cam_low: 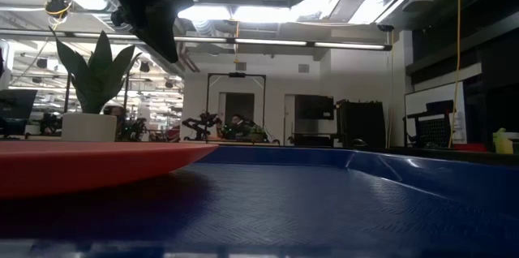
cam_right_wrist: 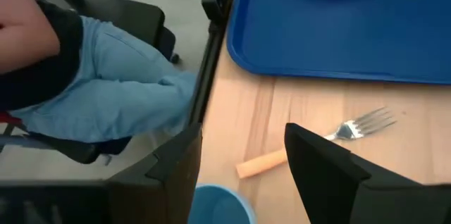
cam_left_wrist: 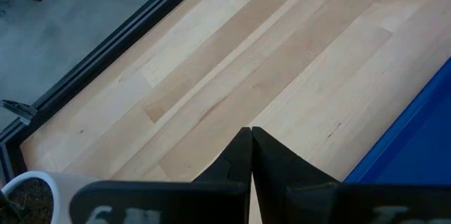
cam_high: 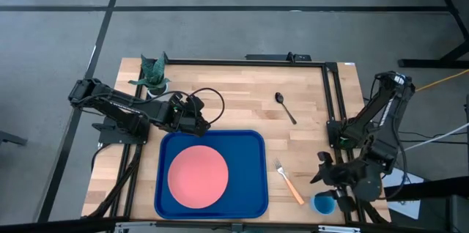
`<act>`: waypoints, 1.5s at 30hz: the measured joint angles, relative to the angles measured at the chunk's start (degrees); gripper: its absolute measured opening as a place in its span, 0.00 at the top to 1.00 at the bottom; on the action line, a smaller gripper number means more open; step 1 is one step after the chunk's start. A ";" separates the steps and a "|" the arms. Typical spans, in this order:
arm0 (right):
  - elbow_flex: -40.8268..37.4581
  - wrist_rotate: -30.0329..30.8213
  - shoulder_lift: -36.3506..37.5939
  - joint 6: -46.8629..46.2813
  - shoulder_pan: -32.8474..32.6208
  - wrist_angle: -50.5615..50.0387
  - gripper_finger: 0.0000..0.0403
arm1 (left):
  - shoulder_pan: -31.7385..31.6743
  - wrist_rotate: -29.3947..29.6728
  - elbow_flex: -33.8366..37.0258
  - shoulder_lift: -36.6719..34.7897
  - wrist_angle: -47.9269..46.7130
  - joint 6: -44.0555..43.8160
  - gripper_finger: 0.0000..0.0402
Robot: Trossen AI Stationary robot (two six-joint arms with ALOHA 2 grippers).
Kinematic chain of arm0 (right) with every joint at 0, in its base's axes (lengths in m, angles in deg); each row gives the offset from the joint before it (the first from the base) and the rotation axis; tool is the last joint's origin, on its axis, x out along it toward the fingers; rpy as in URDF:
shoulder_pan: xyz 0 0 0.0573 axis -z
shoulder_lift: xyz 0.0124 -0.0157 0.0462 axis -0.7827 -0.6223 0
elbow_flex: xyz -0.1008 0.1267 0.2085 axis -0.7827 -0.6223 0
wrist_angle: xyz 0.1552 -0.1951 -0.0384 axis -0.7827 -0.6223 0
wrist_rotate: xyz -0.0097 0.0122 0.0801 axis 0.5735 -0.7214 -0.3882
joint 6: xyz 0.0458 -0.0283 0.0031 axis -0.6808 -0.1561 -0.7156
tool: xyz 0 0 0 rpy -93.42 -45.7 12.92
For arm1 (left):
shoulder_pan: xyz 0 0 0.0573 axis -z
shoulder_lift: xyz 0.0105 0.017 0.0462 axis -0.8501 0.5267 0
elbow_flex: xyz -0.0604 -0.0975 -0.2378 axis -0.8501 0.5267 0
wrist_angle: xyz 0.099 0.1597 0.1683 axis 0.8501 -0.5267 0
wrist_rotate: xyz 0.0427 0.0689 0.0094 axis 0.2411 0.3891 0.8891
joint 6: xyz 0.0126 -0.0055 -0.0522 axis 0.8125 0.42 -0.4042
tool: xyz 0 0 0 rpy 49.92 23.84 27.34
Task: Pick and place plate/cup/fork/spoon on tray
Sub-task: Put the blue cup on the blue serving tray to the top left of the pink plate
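Light-blue, small and round, the cup (cam_high: 323, 204) stands at the near right corner of the pale wooden plank table (cam_high: 242, 90); the right gripper (cam_high: 338, 189) hangs directly over it, fingers spread wide and holding nothing, one finger (cam_right_wrist: 331, 175) on each side of the cup (cam_right_wrist: 220, 205) in the right wrist view; just beside the cup lies the slim fork with a tan handle and silvery tines (cam_high: 289, 182), apart from the large rectangular deep-blue plastic tray (cam_high: 253, 189); the flat round salmon-pink plate (cam_high: 198, 175) rests inside the tray, left of its middle; just beyond the tray's far left corner the left gripper (cam_high: 204, 121) hovers over bare wood, its fingers (cam_left_wrist: 243, 160) pressed together and empty; farther back, right of centre, lies the small thin dark spoon (cam_high: 285, 106), well apart from the tray; at the far left corner stands a white pot with a green plant (cam_high: 152, 78); a person's blue-trousered leg (cam_right_wrist: 120, 83) shows beyond the table's near edge.
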 joint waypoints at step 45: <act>0.05 -19.76 -21.56 -9.33 0.59 -8.56 0.48 | 0.00 0.00 0.00 0.00 0.00 0.00 1.00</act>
